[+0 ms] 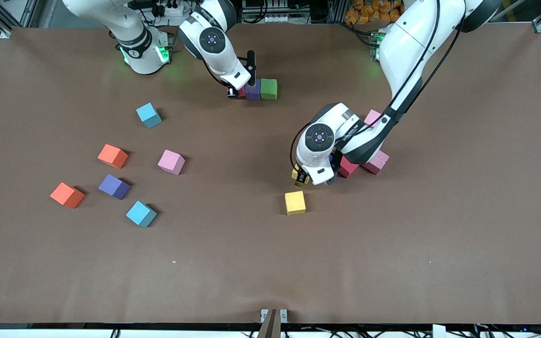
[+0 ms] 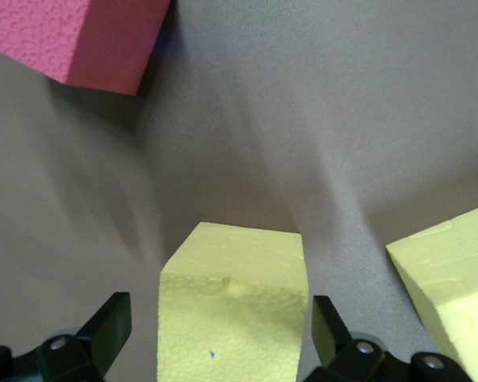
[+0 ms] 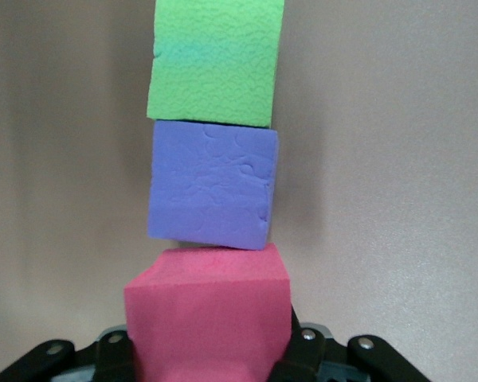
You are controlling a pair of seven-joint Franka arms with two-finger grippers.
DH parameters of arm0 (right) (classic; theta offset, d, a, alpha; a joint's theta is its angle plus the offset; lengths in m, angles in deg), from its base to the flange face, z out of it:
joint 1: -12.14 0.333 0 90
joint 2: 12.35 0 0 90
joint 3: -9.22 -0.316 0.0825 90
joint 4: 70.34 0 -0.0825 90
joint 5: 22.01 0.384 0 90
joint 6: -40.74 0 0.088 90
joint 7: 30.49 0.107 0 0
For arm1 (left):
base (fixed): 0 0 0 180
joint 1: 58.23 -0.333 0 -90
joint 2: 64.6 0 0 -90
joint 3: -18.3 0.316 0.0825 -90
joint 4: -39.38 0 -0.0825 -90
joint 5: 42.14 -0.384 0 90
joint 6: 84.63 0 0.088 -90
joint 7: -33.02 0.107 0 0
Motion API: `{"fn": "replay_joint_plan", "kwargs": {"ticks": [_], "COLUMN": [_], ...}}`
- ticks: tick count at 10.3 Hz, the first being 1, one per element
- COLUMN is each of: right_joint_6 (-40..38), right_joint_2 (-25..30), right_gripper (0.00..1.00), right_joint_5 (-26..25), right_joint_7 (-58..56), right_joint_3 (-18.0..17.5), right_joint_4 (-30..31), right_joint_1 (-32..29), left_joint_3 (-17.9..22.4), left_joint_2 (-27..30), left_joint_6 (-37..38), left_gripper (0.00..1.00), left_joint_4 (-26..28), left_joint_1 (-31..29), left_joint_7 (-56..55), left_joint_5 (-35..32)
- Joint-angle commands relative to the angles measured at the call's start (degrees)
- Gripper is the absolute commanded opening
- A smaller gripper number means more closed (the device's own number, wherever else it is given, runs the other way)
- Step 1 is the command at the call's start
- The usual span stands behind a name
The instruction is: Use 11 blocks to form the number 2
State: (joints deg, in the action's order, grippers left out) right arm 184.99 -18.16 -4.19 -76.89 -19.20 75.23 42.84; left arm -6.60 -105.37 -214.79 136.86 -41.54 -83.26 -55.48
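Right pincer (image 3: 211,350) clenched on half-hidden red block (image 3: 209,314); left pincer (image 2: 223,326) released, straddling cropped yellow block (image 2: 233,310)

Blocks (image 1: 295,203): fourteen, seven colours. Robot arms (image 1: 402,56): two.

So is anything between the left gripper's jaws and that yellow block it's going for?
Nothing visible. The left gripper is open, jaws straddling a yellow block with bare gaps either side. A second yellow block sits apart, nearer the front camera; the red block is clear too.
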Motion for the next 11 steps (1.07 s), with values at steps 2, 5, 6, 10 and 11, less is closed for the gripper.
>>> {"fn": "replay_joint_plan", "kwargs": {"ticks": [2,5,6,10,11], "right_joint_6": [-0.28,-0.28,-0.63,-0.99,-1.07], "right_joint_2": [1.86,1.42,1.50,1.77,1.77], "right_gripper": [0.33,0.49,0.57,1.00,1.00], "right_joint_5": [1.42,1.42,1.42,1.42,1.42], "right_joint_7": [1.14,1.14,1.22,0.44,0.43], "right_joint_3": [-1.99,-1.99,-1.99,-2.08,-2.16], "right_joint_4": [0.77,0.69,0.60,0.60,0.60], "right_joint_1": [-1.08,-1.52,-1.87,-2.66,-2.67], "left_joint_3": [0.39,0.39,0.39,0.39,0.39], "left_joint_2": [-0.44,-0.36,-0.36,-0.36,-0.36], "left_joint_6": [1.22,1.30,1.22,1.22,1.30], "left_gripper": [1.00,1.00,1.00,1.00,1.00], "left_joint_4": [-1.24,-1.15,-1.06,-1.06,-1.06], "left_joint_1": [0.63,0.63,0.63,0.63,0.63], "left_joint_7": [-1.32,-1.40,-1.40,-1.49,-1.49], "left_joint_5": [-1.60,-1.60,-1.60,-1.60,-1.60]}}
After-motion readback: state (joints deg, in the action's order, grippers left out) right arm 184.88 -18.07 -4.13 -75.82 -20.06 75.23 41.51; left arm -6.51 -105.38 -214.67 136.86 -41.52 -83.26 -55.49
